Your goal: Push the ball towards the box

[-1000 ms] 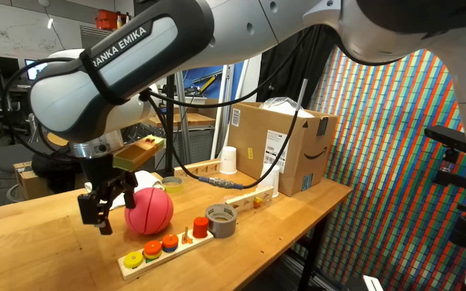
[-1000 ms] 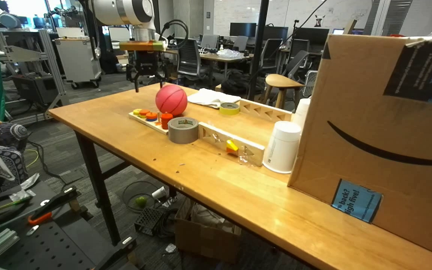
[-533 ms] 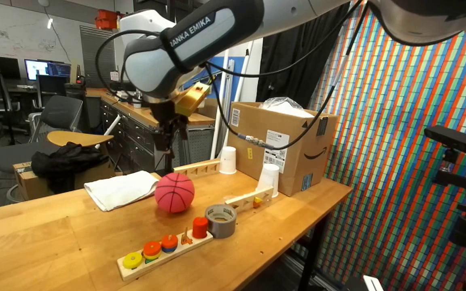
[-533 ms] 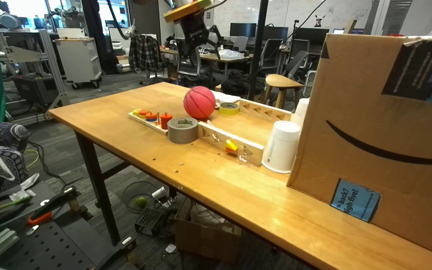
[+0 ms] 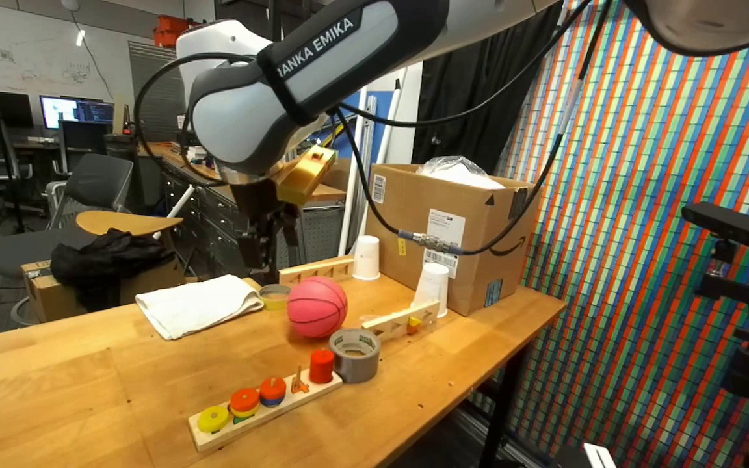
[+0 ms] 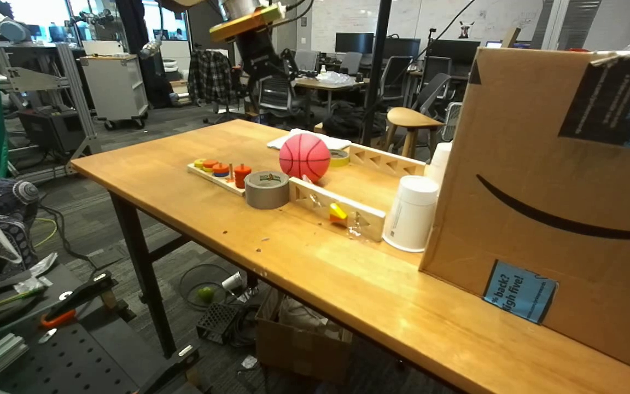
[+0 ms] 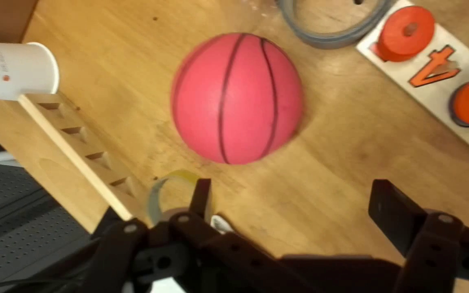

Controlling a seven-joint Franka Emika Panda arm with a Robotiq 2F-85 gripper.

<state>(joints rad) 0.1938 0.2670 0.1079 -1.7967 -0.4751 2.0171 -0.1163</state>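
Note:
The pink-red ball [image 5: 317, 307] with dark seams rests on the table in both exterior views [image 6: 304, 157]. The wrist view also shows the ball [image 7: 236, 99], ahead of the fingertips. The large brown cardboard box [image 5: 400, 208] stands at the table's far end, beyond the ball; it fills the right side in an exterior view [image 6: 555, 169]. Only a corner of the box [image 7: 0, 18] shows in the wrist view. My gripper [image 7: 291, 189] is open and empty, its fingers wide apart. It hangs above the table [image 5: 274, 250], on the side of the ball away from the box, not touching it.
A grey tape roll [image 5: 356, 364] and a wooden strip with coloured pieces [image 5: 238, 426] lie near the ball. Two notched wooden bars [image 5: 387, 322] [image 5: 322, 268] and white cups [image 5: 431, 289] [image 5: 367, 257] stand before the box. A white cloth [image 5: 199, 305] and yellow tape roll [image 5: 275, 298] lie behind.
The ball has rolled towards the box, past the wooden strip. My gripper has risen from beside the ball, swung boxward and tilted, then drawn back and lower slightly in the last half second.

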